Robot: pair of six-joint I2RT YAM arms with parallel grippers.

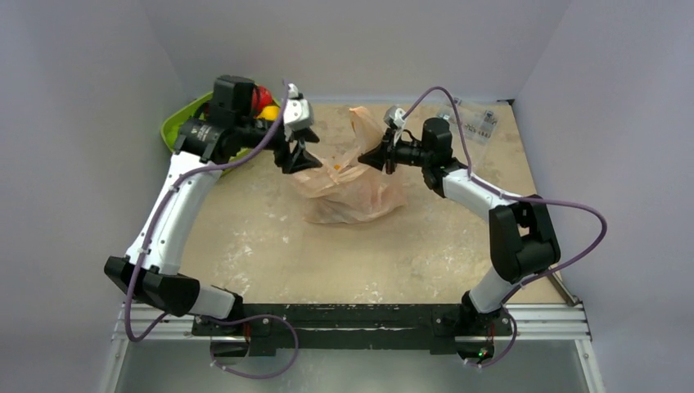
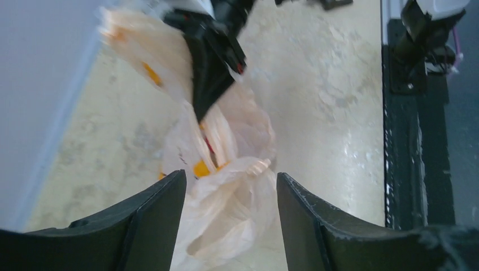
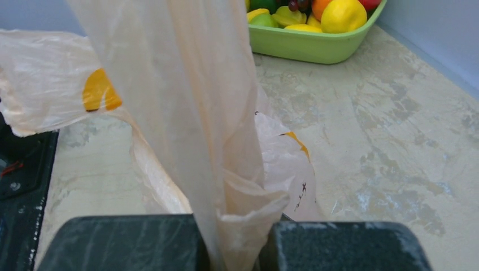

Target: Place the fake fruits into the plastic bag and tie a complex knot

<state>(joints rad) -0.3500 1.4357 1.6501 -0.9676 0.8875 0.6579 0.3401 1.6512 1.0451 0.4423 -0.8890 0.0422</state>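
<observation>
Top external view: beige mottled tabletop (image 1: 270,246) w/ both arms reaching toward centre-back. A thin, crinkly, translucent peach-orange plastic bag (image 1: 352,192) w/ orange prints sits mid-table btwn the two grippers. Its body slumps on the surface and its upper film is lifted.

A lime-green oval plastic tray (image 1: 176,123) is at the back-left corner, mostly behind the left arm and apart from the bag.

Right gripper (image 1: 370,157) is at the bag's upper right side, clamped tight on a strip of bag film. Right wrist view shows the film rising taut from btwn its fingers (image 3: 141,243).

Left gripper (image 1: 299,160) is at the bag's upper left edge, jaws apart. Loose film lies below its fingers (image 2: 152,226), not btwn them.

Small glossy fake fruits (image 3: 339,14) (yellow, orange, green, red) are piled in the tray. An orange-yellow patch shows thru the film inside the bag; can't tell if it's print or fruit.

Small clear packets (image 1: 470,119) lie at back-right, well apart from the bag.
</observation>
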